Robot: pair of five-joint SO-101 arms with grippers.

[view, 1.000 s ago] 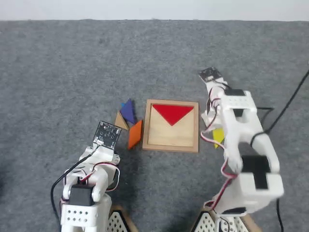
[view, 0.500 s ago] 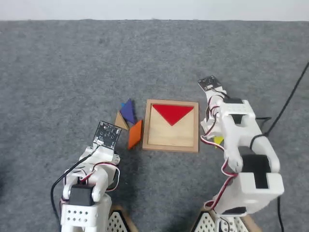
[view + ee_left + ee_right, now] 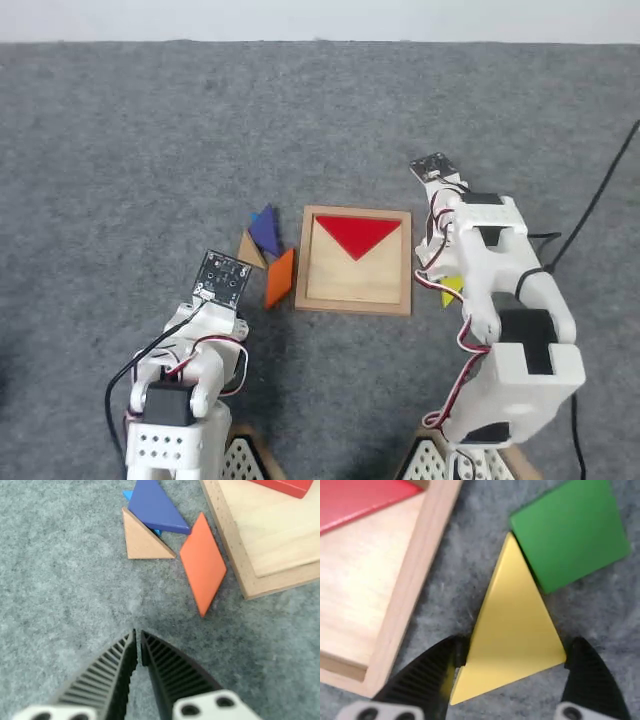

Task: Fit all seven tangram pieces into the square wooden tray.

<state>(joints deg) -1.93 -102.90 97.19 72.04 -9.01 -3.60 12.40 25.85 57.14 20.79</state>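
Claws differ: the right claw [image 3: 515, 652] gapes astride the yellow triangle piece [image 3: 512, 615], green square piece [image 3: 570, 532] just beyond; the left claw [image 3: 138, 642] is closed, orange parallelogram piece [image 3: 202, 567] ahead.

The left gripper [image 3: 138, 636], fingers together, hung over grey carpet [image 3: 60, 605]; an orange parallelogram [image 3: 202, 570] lay beside the wooden tray [image 3: 229, 530], near a tan triangle [image 3: 142, 542].

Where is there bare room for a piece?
The tray floor between the red triangle and the near rim. Crowded: orange piece, blue triangle, tan triangle on its left; yellow triangle, green square, right hand on its right.
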